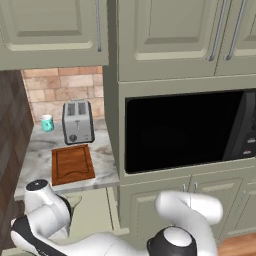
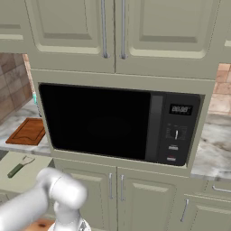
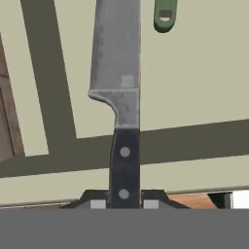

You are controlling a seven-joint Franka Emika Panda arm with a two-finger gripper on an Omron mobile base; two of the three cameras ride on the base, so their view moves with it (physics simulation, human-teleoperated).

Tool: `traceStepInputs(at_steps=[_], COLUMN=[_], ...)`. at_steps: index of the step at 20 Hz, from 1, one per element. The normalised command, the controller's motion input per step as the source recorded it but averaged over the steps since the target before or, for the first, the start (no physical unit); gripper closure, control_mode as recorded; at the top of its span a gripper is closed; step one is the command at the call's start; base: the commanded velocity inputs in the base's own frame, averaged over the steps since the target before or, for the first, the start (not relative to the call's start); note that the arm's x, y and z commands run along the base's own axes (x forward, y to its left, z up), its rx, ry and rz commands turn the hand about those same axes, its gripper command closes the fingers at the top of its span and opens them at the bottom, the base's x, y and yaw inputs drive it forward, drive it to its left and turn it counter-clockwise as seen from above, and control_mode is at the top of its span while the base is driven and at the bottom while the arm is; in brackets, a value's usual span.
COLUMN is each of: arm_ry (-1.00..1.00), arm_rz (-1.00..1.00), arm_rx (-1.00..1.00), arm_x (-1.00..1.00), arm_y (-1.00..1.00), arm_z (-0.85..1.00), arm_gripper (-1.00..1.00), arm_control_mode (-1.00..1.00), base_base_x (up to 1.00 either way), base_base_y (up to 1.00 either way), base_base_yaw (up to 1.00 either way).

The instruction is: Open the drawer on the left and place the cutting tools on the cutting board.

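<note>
Jaws closing tight on the black riveted handle of a knife, gripper holding it above the open drawer. Microwave sitting in the cabinetry; cutting board lying on the counter before the toaster. Green-handled tool lying in the drawer, teal cup standing beside the toaster.

drawer: open, beige inside, below the bench edge.
board: reddish-brown, grooved rim, flat on the bench, bare, just in front of the toaster.
knife: grey blade, black riveted handle, over the drawer.
peeler: green handle, lying in the drawer.
</note>
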Motion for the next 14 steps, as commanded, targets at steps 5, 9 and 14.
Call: traceStepInputs(at_steps=[5, 9, 14], arm_ry=[0.00, 0.00, 0.00], arm_rz=[-0.12, -0.12, -0.13], arm_rx=[0.00, 0.00, 0.00], arm_x=[-0.28, -0.02, 0.30], arm_y=[0.00, 0.00, -0.08], arm_z=[0.72, 0.86, 0.77], arm_gripper=[1.00, 1.00, 1.00], arm_control_mode=[-1.00, -1.00, -1.00], base_base_x=[0.00, 0.00, 0.00], base_base_y=[0.00, 0.00, 0.00], base_base_yaw=[0.00, 0.00, 0.00])
